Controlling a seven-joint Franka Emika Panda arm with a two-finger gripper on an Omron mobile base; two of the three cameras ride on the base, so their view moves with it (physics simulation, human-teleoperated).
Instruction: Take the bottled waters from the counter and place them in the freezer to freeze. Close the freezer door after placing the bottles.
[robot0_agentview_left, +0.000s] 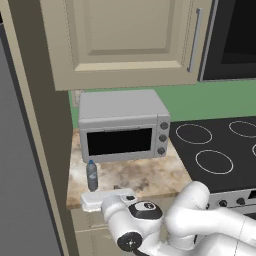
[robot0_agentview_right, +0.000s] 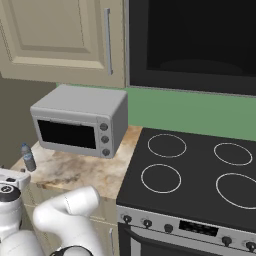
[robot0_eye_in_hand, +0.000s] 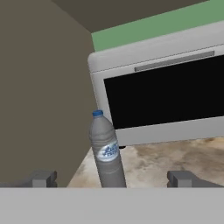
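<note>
One bottled water (robot0_agentview_left: 92, 176) (robot0_agentview_right: 28, 157) (robot0_eye_in_hand: 106, 151), translucent grey with a bluish cap, stands upright on the marbled counter (robot0_agentview_left: 145, 177) (robot0_agentview_right: 75, 172), just in front of the toaster oven's left corner. My gripper (robot0_eye_in_hand: 113, 179) is open. In the hand view its fingertips (robot0_eye_in_hand: 43, 178) sit wide on either side of the bottle's lower body, still short of it. My white hand (robot0_agentview_left: 107, 199) (robot0_agentview_right: 10, 177) hovers at the counter's front edge, below the bottle. A plain grey surface (robot0_agentview_left: 20, 165) runs down the far left; I cannot tell whether it belongs to the freezer or the freezer door.
A grey toaster oven (robot0_agentview_left: 122, 125) (robot0_agentview_right: 80, 120) (robot0_eye_in_hand: 162, 96) sits at the back of the counter. To the right is a black stovetop (robot0_agentview_left: 220, 145) (robot0_agentview_right: 200, 170). A brown side panel (robot0_agentview_left: 47, 150) (robot0_eye_in_hand: 39, 96) walls the counter's left end. Cream wall cabinets (robot0_agentview_left: 125, 40) hang above.
</note>
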